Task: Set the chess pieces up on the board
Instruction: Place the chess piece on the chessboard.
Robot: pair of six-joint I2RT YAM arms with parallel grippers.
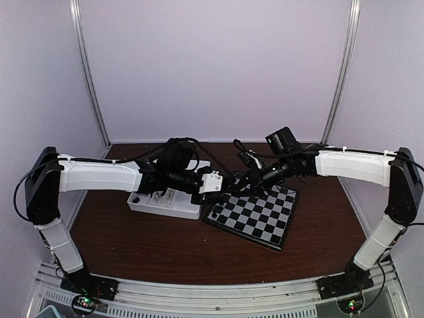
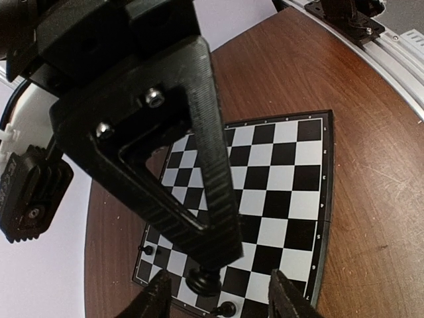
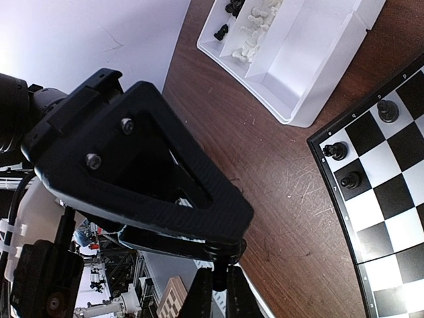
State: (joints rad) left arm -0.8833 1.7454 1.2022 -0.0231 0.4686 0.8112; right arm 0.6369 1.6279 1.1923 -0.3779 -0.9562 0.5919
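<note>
My right gripper [image 3: 222,299] is shut on a black chess piece [image 3: 227,255], held above the table next to the board's [image 1: 255,215] far-left corner. In the left wrist view the same piece [image 2: 204,281] hangs under the right arm's fingers, over the board's [image 2: 285,179] corner squares. My left gripper [image 2: 222,299] is open, with one finger on each side of that piece and a gap to both. In the top view the two grippers meet tip to tip, the left [image 1: 224,189] and the right [image 1: 246,180]. Three black pieces [image 3: 335,151] stand on the board's corner squares.
The white divided tray [image 3: 311,59] lies left of the board and holds white pieces [image 3: 255,26] and black pieces [image 3: 228,10]. It also shows in the top view as the tray [image 1: 165,202] under the left arm. Brown tabletop surrounds both.
</note>
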